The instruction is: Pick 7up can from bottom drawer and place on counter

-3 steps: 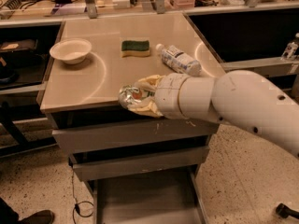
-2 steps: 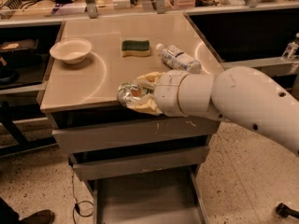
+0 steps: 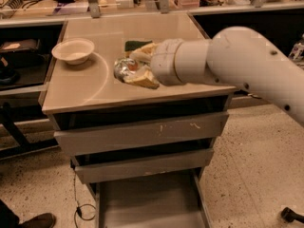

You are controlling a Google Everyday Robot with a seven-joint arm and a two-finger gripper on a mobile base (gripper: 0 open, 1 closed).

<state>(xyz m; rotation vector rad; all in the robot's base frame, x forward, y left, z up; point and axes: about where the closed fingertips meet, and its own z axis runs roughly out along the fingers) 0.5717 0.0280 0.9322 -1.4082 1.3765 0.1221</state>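
Camera view: looked down on the front of a grey metal cabinet, with the white robot arm (image 3: 247, 61) reaching in from the right.
Gripper: the two-finger gripper (image 3: 132, 68) with beige fingers (image 3: 143, 79) was over the middle of the counter, its jaws clamped around the can, one finger behind it and one in front.
7up can: the small silvery-white shiny metal 7up can (image 3: 123, 69) sat between the fingers, over the counter and left of the wrist.
Can's axis: it appeared tipped over, its long axis roughly left to right in line with the gripper and one end facing left towards the bowl; whether it touched the surface could not be told.
Counter: the broad flat beige-grey brushed-metal counter (image 3: 90, 91) formed the cabinet's top.
Bowl: a round white bowl (image 3: 73, 50) stood upright at the counter's left rear, apart from the can.
Sponge: a green sponge (image 3: 133, 44) lay just behind the gripper, partly hidden.
Bottom drawer: the lowest grey metal bottom drawer (image 3: 149, 205) was pulled out, showing a plain flat floor.
Upper drawers: two scuffed-front grey upper drawers (image 3: 142, 133) were pushed in.
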